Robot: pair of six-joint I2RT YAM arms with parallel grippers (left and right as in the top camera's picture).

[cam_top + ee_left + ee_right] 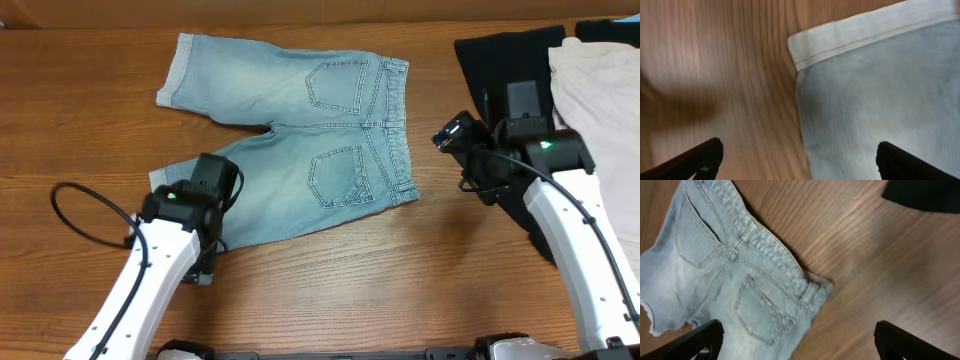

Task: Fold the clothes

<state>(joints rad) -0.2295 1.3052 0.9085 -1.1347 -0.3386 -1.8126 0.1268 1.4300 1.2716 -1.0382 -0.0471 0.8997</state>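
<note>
The denim shorts (310,140) lie flat, seat side up, on the wooden table (90,80), left of centre, with the waistband (775,255) to the right and both legs running left. They are pale, faded blue, a soft woven cloth with a fine rib in the weave. The two back pockets (762,312) are outlined in doubled stitching, and the turned-up hem (850,35) is lighter than the rest. I judge them light and limp, but with more body than thin cloth, so a fold should hold fairly well. The waistband and hems look thicker and stiffer. Those doubled edges, taken at their corners, seem the best places to pinch. The flat middle offers nothing to catch, and it may drag on the grained wood rather than slide. Nothing here looks fragile. The left end effector (800,162) hangs with its jaws spread wide and empty above the near leg, close to its hem. The right end effector (797,340) is likewise wide open and holds nothing, above the near right corner of the waistband. A black garment (490,60) and a cream garment (590,80) lie at the far right, apart from the shorts.
</note>
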